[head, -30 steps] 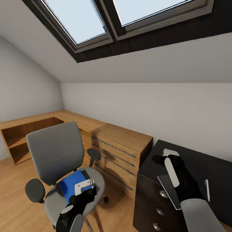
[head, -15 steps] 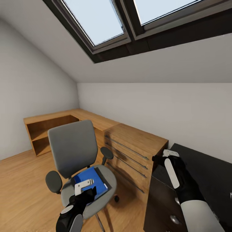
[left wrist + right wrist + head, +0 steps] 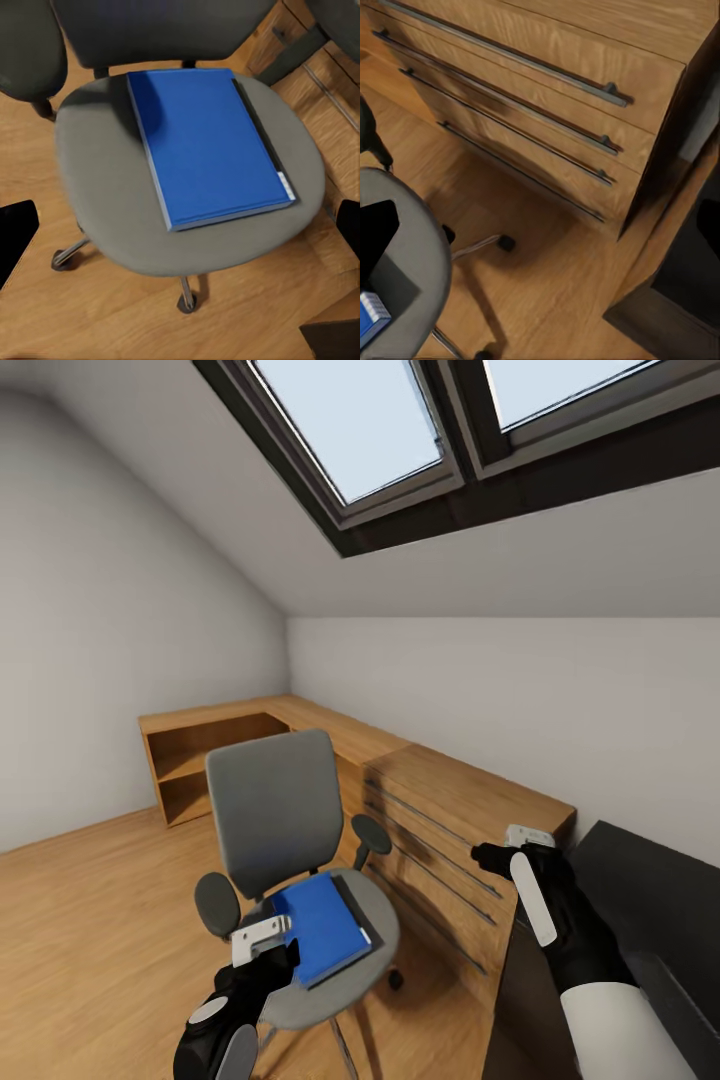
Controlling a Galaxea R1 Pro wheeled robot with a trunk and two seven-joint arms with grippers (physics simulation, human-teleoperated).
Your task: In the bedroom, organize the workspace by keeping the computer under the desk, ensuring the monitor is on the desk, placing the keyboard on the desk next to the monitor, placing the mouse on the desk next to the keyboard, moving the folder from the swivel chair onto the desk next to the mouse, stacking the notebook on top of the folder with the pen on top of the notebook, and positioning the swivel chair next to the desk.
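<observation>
The grey swivel chair [image 3: 270, 820] stands on the wood floor in front of a low wood cabinet. The bright blue folder [image 3: 322, 926] lies flat on its seat, seen again as the folder [image 3: 204, 141] on the grey seat [image 3: 97, 172] in the left wrist view. My left gripper [image 3: 268, 950] hovers open just above the seat's near edge, apart from the folder. My right gripper [image 3: 497, 853] hangs open over the gap between the cabinet and the black desk [image 3: 660, 900] at the right edge. The notebook is partly in view on the desk beside my right arm; monitor, keyboard, mouse, pen and computer are out of view.
A low light-wood cabinet [image 3: 450, 820] with long bar-handled drawers [image 3: 532, 97] stands between the chair and the desk and runs on as an open shelf unit [image 3: 200, 750] into the far corner. The sloped ceiling has skylights. Open wood floor [image 3: 90, 920] lies left of the chair.
The head camera has turned left, so the chair and folder now sit nearer the picture's middle. Most of the desk top has slid out at the right. Both arms keep their pose.
</observation>
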